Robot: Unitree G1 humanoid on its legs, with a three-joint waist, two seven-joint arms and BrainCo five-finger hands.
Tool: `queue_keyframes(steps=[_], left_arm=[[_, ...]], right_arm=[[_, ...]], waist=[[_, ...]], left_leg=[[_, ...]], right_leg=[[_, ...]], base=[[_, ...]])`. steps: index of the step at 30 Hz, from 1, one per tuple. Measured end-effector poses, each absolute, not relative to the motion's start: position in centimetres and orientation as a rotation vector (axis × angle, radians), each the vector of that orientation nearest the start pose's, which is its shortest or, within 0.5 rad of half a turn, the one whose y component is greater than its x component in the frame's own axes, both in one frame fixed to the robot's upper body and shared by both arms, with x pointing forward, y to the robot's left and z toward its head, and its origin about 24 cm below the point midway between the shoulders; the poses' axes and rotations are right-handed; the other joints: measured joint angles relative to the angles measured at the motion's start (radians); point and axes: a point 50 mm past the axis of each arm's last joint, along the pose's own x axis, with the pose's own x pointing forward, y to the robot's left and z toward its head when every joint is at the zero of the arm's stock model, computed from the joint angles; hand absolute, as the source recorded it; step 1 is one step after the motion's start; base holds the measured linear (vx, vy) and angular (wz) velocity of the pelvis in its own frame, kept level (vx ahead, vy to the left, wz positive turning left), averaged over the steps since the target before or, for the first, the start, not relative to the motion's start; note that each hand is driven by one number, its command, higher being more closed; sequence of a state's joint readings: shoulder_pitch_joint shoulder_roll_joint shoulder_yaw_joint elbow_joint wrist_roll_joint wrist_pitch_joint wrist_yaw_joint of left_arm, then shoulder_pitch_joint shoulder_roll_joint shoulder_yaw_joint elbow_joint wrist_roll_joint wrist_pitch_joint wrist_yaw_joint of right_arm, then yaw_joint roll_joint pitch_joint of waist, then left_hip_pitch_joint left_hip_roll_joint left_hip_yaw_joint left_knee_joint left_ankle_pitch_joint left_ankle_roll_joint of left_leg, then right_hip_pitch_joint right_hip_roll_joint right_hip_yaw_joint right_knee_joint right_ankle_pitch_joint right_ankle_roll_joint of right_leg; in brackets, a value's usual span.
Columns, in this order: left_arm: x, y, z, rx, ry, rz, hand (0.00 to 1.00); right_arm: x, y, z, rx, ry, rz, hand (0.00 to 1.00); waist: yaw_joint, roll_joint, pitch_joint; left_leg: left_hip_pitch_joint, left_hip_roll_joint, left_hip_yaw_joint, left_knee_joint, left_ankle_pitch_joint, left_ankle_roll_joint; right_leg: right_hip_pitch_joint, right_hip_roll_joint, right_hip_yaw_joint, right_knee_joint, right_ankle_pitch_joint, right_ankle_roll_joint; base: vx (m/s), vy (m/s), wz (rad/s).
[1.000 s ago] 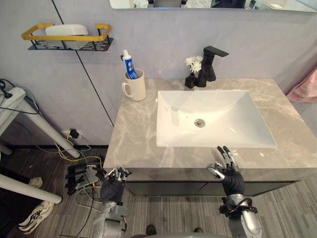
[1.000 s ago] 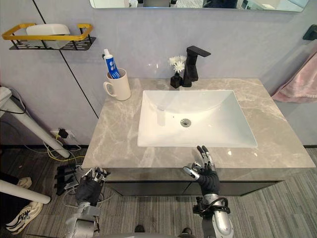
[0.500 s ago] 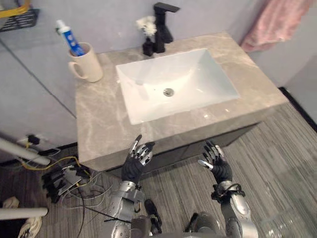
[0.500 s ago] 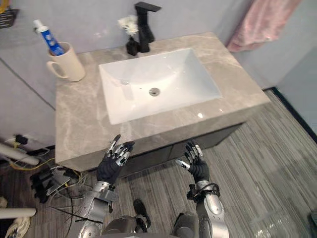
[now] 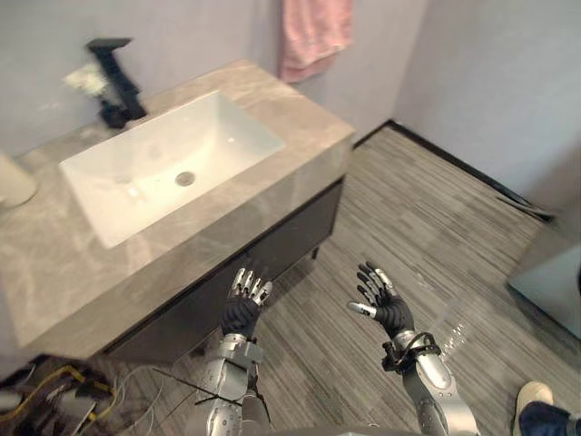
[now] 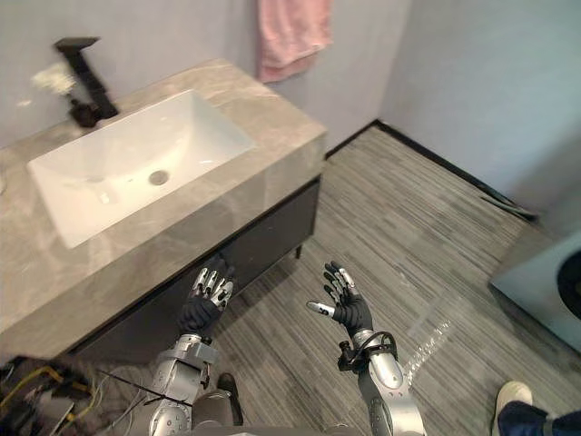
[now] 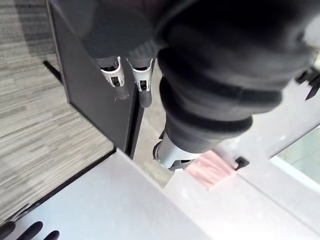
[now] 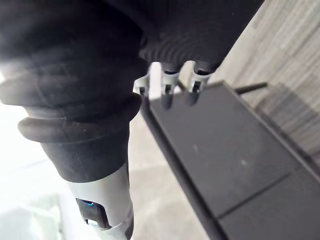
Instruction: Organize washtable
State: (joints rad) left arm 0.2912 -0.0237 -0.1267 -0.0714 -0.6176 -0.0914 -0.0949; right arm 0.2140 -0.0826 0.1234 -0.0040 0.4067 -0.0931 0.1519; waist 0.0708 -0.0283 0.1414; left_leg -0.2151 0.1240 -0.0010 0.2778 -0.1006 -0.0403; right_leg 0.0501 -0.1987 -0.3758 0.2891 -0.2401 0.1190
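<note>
Left hand (image 5: 243, 307) and right hand (image 5: 383, 307) hover lower centre, spread, empty. Better to face the upper-left washtable (image 5: 311, 134) before reaching.

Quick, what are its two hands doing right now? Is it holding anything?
Left hand: open, fingers straight, holding nothing.
Right hand: open, fingers spread, holding nothing.

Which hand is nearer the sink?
Left. The left hand is by the cabinet front below the sink; the right hand hangs over the floor, farther out.
</note>
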Motion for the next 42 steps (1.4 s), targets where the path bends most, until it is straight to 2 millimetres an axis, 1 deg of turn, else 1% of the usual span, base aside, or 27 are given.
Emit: queue_keyframes(steps=[2,3,5,7,8,9,10,13,16,18,22,26,27,29,30,31,32,33,34,35,36,37,38,39,40,41,42], left_arm=[[19.4,13.2,0.8,-0.664,0.088,-0.031,0.00],[19.5,13.1,0.8,-0.667,0.087,-0.028,0.00],[19.5,13.2,0.9,-0.665,0.084,-0.025,0.00],[19.7,13.3,1.1,-0.663,0.074,-0.027,0.00],[19.7,13.3,1.2,-0.663,0.069,-0.026,0.00],[19.9,13.2,1.5,-0.667,0.057,-0.030,0.00],[20.2,13.2,1.7,-0.666,0.046,-0.040,0.00],[20.5,13.4,2.2,-0.656,0.022,-0.045,0.00],[20.3,13.3,2.5,-0.657,0.013,-0.049,0.00],[20.1,13.1,2.3,-0.660,0.021,-0.054,0.00],[20.1,13.1,2.3,-0.661,0.023,-0.056,0.00],[20.1,12.7,2.2,-0.663,0.034,-0.067,0.00],[20.0,12.5,2.2,-0.666,0.037,-0.069,0.00],[20.1,12.6,2.1,-0.663,0.045,-0.057,0.00],[20.2,12.9,2.0,-0.654,0.046,-0.050,0.00],[20.2,13.1,1.8,-0.648,0.053,-0.043,0.00],[20.1,13.2,1.7,-0.646,0.056,-0.034,0.00],[20.1,13.6,1.6,-0.629,0.055,-0.019,0.00],[20.2,14.0,1.7,-0.609,0.047,-0.005,0.00],[20.3,14.3,1.7,-0.601,0.042,0.004,0.00],[20.4,14.9,1.8,-0.595,0.029,0.028,0.00],[20.5,15.4,1.9,-0.600,0.016,0.062,0.00],[20.6,15.5,2.0,-0.605,0.014,0.080,0.00],[20.6,15.5,1.9,-0.607,0.019,0.093,0.00],[20.6,15.5,1.8,-0.609,0.023,0.099,0.00],[20.7,15.2,1.8,-0.618,0.028,0.096,0.00],[20.8,15.0,1.9,-0.625,0.024,0.094,0.00]], right_arm=[[20.8,-14.1,0.8,0.390,0.086,0.161,0.00],[21.1,-13.9,1.1,0.417,0.075,0.164,0.00],[21.4,-13.8,1.3,0.446,0.064,0.164,0.00],[21.4,-13.7,1.3,0.471,0.061,0.149,0.00],[21.5,-13.7,1.3,0.474,0.060,0.146,0.00],[21.5,-13.7,1.3,0.487,0.057,0.139,0.00],[21.5,-13.6,1.3,0.490,0.059,0.137,0.00],[21.4,-12.9,1.0,0.525,0.073,0.138,0.00],[21.5,-12.3,1.1,0.571,0.067,0.133,0.00],[21.5,-12.3,1.0,0.589,0.069,0.127,0.00],[21.0,-12.4,0.5,0.589,0.096,0.117,0.00],[20.1,-12.9,-0.4,0.575,0.139,0.093,0.00],[20.0,-13.3,-0.4,0.570,0.137,0.076,0.00],[20.1,-13.8,-0.2,0.569,0.117,0.043,0.00],[20.4,-14.4,0.1,0.566,0.092,0.013,0.00],[20.4,-15.0,0.2,0.571,0.079,-0.032,0.00],[20.4,-15.1,0.3,0.570,0.070,-0.044,0.00],[20.5,-15.4,0.8,0.561,0.040,-0.056,0.00],[20.6,-15.9,1.1,0.554,0.017,-0.070,0.00],[20.6,-15.8,1.2,0.554,0.014,-0.070,0.00],[20.6,-16.2,1.1,0.544,0.018,-0.085,0.00],[20.7,-16.4,1.1,0.533,0.021,-0.089,0.00],[20.6,-16.5,1.0,0.528,0.024,-0.092,0.00],[20.6,-16.5,0.7,0.524,0.040,-0.093,0.00],[20.8,-16.4,0.7,0.522,0.046,-0.084,0.00],[20.7,-16.5,0.5,0.518,0.055,-0.082,0.00],[20.6,-16.5,0.4,0.518,0.060,-0.084,0.00]], waist=[[0.000,0.017,0.010],[0.001,0.029,0.016],[0.001,0.033,0.019],[0.005,0.033,0.019],[0.008,0.034,0.018],[0.027,0.036,0.018],[0.027,0.031,0.019],[0.030,0.023,0.016],[0.029,0.008,0.006],[0.028,0.008,0.005],[0.024,0.007,0.004],[0.004,0.004,0.002],[-0.006,0.004,0.001],[-0.006,0.013,0.002],[-0.006,0.033,0.006],[-0.022,0.022,0.001],[-0.029,0.020,0.000],[-0.030,0.018,-0.001],[-0.044,0.010,-0.003],[-0.058,0.014,-0.001],[-0.054,0.032,-0.013],[-0.058,0.039,-0.012],[-0.063,0.031,-0.016],[-0.073,0.020,-0.023],[-0.076,0.031,-0.019],[-0.089,0.059,-0.027],[-0.085,0.063,-0.030]], left_leg=[[-0.001,-0.024,-0.147,0.053,-0.045,-0.016],[0.000,-0.036,-0.271,0.104,-0.085,-0.062],[0.002,-0.048,-0.382,0.172,-0.140,-0.095],[0.021,-0.074,-0.513,0.225,-0.210,-0.107],[0.030,-0.075,-0.531,0.229,-0.231,-0.112],[0.050,-0.077,-0.546,0.226,-0.273,-0.107],[0.049,-0.085,-0.534,0.233,-0.286,-0.097],[0.049,-0.091,-0.485,0.252,-0.293,-0.082],[0.047,-0.086,-0.421,0.263,-0.303,-0.067],[0.046,-0.076,-0.382,0.264,-0.308,-0.061],[0.045,-0.049,-0.310,0.264,-0.320,-0.056],[0.050,-0.034,-0.200,0.263,-0.334,-0.038],[0.056,-0.023,-0.147,0.261,-0.339,-0.027],[0.075,0.008,-0.046,0.238,-0.331,-0.005],[0.100,0.071,0.069,0.204,-0.305,-0.006],[0.147,0.075,0.164,0.164,-0.288,-0.005],[0.173,0.076,0.214,0.150,-0.287,-0.005],[0.216,0.077,0.304,0.141,-0.287,-0.004],[0.249,0.063,0.365,0.138,-0.288,-0.003],[0.257,0.063,0.385,0.123,-0.288,-0.003],[0.295,0.084,0.464,0.065,-0.285,-0.011],[0.317,0.083,0.543,0.043,-0.276,-0.022],[0.330,0.079,0.568,0.040,-0.276,-0.024],[0.350,0.067,0.611,0.035,-0.277,-0.033],[0.358,0.071,0.632,0.037,-0.281,-0.045],[0.354,0.098,0.646,0.029,-0.271,-0.059],[0.355,0.110,0.656,0.030,-0.268,-0.065]], right_leg=[[-0.014,0.014,0.067,-0.002,0.000,-0.001],[-0.022,0.031,0.128,-0.012,0.000,-0.001],[-0.037,0.052,0.201,-0.018,0.001,0.001],[-0.043,0.070,0.283,-0.051,0.028,0.018],[-0.045,0.074,0.309,-0.064,0.038,0.021],[-0.056,0.077,0.365,-0.086,0.064,0.038],[-0.056,0.074,0.410,-0.113,0.089,0.040],[-0.060,0.070,0.520,-0.177,0.159,0.018],[-0.084,0.067,0.593,-0.191,0.176,0.035],[-0.107,0.071,0.633,-0.196,0.191,0.046],[-0.148,0.091,0.698,-0.225,0.247,0.045],[-0.217,0.111,0.773,-0.225,0.317,0.036],[-0.248,0.125,0.766,-0.225,0.362,0.017],[-0.293,0.171,0.661,-0.282,0.525,-0.091],[-0.305,0.181,0.483,-0.284,0.539,-0.185],[-0.316,0.144,0.235,-0.138,0.383,-0.204],[-0.304,0.125,0.134,-0.079,0.316,-0.206],[-0.298,0.095,0.003,-0.020,0.255,-0.196],[-0.305,0.091,-0.059,-0.014,0.281,-0.190],[-0.304,0.106,-0.062,-0.034,0.302,-0.196],[-0.297,0.149,-0.070,-0.114,0.326,-0.184],[-0.320,0.111,-0.160,0.000,0.218,-0.240],[-0.330,0.068,-0.207,0.096,0.154,-0.249],[-0.318,0.000,-0.271,0.169,0.079,-0.196],[-0.322,0.033,-0.269,0.152,0.088,-0.210],[-0.319,0.111,-0.228,0.070,0.125,-0.226],[-0.315,0.140,-0.212,0.040,0.140,-0.233]], base=[[-0.02,0.051,-1.21],[-0.03,0.144,-1.46],[-0.03,0.159,-1.22],[-0.04,0.221,-0.99],[-0.04,0.241,-1.15],[-0.03,0.270,-1.11],[-0.02,0.286,-1.00],[-0.04,0.272,-0.62],[-0.06,0.135,-0.63],[-0.07,0.056,-0.64],[-0.10,0.074,-0.80],[-0.09,0.098,-0.95],[-0.14,0.120,-1.77],[-0.14,0.094,-2.29],[-0.06,0.023,-2.43],[-0.03,-0.009,-2.34],[0.04,-0.039,-2.30],[-0.01,-0.052,-2.19],[-0.03,-0.036,-2.07],[-0.10,-0.059,-1.87],[-0.04,-0.094,-1.83],[0.00,-0.119,-1.76],[0.11,-0.116,-1.41],[0.14,-0.110,-1.10],[0.15,-0.156,-1.24],[0.12,-0.142,-1.08],[0.11,-0.132,-0.96]])
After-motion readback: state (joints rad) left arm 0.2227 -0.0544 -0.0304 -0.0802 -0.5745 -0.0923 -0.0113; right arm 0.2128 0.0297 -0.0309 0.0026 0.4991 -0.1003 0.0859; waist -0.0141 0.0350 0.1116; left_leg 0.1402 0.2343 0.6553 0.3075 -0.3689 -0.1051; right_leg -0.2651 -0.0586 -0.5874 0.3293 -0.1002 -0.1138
